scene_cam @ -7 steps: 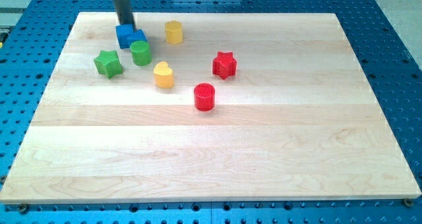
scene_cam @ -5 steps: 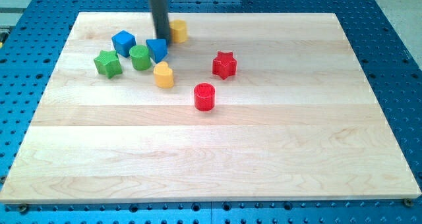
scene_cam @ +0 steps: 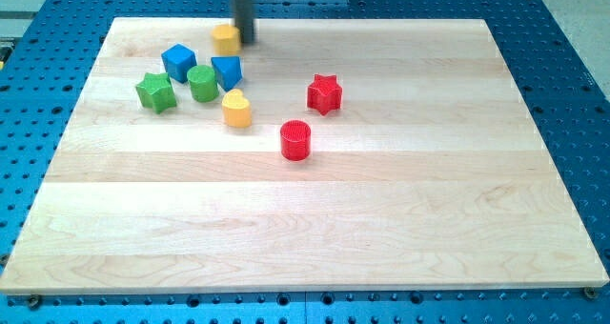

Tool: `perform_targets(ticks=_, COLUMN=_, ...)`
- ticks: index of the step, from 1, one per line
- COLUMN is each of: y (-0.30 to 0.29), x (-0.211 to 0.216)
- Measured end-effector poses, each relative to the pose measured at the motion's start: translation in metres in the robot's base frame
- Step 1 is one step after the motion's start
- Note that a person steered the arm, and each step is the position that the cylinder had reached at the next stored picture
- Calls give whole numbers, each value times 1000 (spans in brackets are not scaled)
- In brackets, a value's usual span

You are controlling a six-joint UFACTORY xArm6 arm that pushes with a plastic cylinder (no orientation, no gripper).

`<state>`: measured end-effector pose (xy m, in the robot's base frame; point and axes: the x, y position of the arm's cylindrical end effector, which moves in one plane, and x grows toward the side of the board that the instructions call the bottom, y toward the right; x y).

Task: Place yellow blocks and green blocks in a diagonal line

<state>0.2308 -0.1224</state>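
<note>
Currently, my tip (scene_cam: pixel 244 42) is seen touching the upper yellow block (scene_cam: pixel 225 38) from the view's right. No gripper is fitted, so nothing is held. The other yellow block (scene_cam: pixel 236 109) lies well below it.

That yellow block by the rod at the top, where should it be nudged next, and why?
Probably toward the view's left. My tip sits right beside the yellow block, on its right. The green cylinder, green star and other yellow block lie lower, so it must join their line.

My tip (scene_cam: pixel 245 41) touching yellow block (scene_cam: pixel 225 38) on its right, nr board (scene_cam: pixel 381 219) top edge.
</note>
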Motion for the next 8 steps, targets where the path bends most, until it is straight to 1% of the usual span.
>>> perform_targets(ticks=1, y=42, x=5)
perform_targets(ticks=2, y=3, x=16)
perform_targets(ticks=3, y=-9, x=46)
perform_targets(ticks=4, y=-23, x=66)
perform_targets(ticks=5, y=-51, x=65)
perform_targets(ticks=6, y=-52, x=62)
perform_targets(ticks=7, y=-52, x=46)
perform_targets(ticks=8, y=-76, x=50)
